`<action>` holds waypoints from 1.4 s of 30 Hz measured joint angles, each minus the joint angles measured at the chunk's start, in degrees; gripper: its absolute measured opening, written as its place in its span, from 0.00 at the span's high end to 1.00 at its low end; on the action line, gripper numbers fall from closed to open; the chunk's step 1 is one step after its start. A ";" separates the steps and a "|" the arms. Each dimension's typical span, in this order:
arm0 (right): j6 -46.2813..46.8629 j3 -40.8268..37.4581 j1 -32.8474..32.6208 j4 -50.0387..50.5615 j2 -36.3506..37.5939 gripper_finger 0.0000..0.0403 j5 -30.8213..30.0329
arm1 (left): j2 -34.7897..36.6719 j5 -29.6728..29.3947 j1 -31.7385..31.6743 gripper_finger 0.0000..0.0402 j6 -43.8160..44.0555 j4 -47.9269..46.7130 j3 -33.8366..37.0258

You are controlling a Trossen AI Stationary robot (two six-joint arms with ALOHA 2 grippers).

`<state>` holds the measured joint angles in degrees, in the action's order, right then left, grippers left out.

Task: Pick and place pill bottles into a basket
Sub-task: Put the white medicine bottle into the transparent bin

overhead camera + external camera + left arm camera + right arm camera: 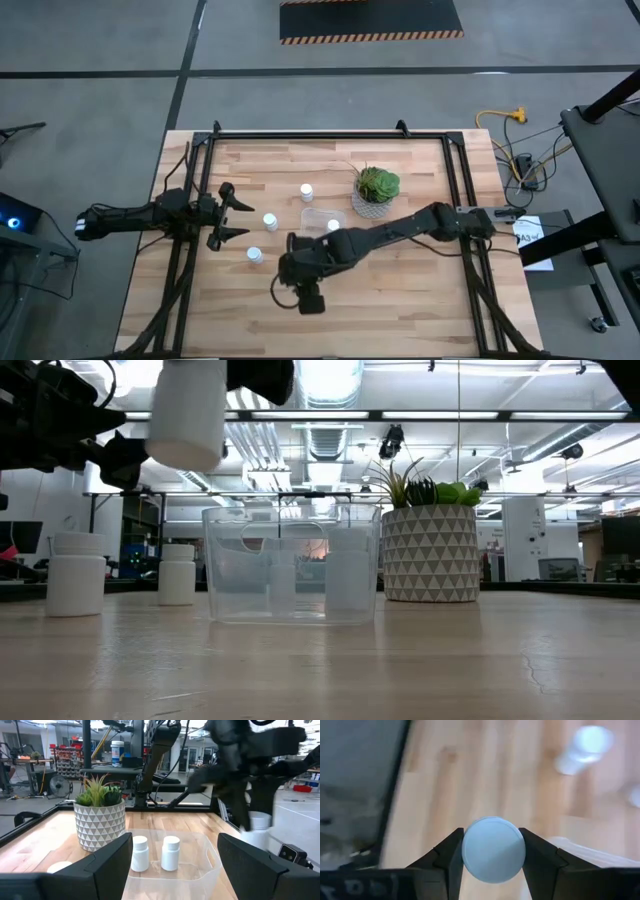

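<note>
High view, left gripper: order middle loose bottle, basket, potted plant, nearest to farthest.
1. Middle loose bottle, just off the left gripper fingertips.
2. Basket, table centre.
3. Potted plant, beyond the basket.

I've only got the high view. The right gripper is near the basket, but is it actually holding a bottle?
Observer: Yes. The right wrist view shows the right gripper shut on a white pill bottle.
Operator: Is it lifted off the table?
Observer: Yes. In the low view it hangs well clear of the table.
Operator: How many are in the basket already?
Observer: The left wrist view shows two bottles standing upright, side by side, in the basket.
</note>
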<state>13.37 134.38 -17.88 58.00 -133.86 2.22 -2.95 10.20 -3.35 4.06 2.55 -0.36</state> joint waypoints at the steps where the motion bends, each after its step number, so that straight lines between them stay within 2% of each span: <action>1: 0.15 0.52 0.31 1.05 0.00 0.64 -0.95 | 0.01 -0.01 0.00 0.32 0.00 0.00 0.00; 12: 9.60 0.62 2.30 3.60 0.72 0.64 -6.83 | -0.04 -0.02 0.01 0.32 0.00 0.00 0.00; 17: 13.99 0.62 2.11 3.96 0.72 0.64 -6.93 | 0.00 0.00 0.01 0.32 0.01 0.00 0.00; 21: 16.59 0.62 2.20 7.45 0.82 0.64 -9.37 | 0.01 0.00 -0.01 0.32 0.00 0.00 0.00; 27: 15.64 0.62 2.18 10.84 2.28 0.64 -9.74 | -0.01 -0.02 -0.01 0.32 0.00 0.00 0.00; 36: 9.72 -0.03 2.97 8.84 6.85 0.64 -8.46 | -0.01 0.00 -0.01 0.32 0.02 0.00 0.00; 39: 7.62 -2.36 3.82 5.68 9.05 0.64 -7.24 | 0.00 0.00 -0.01 0.32 0.00 0.00 0.00; 42: 7.08 -8.60 5.01 -0.04 13.16 0.64 -5.23 | -0.01 0.00 0.00 0.32 0.00 0.00 0.00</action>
<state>20.45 125.78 -12.87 57.96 -120.70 -3.01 -2.96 10.19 -3.35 4.05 2.55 -0.36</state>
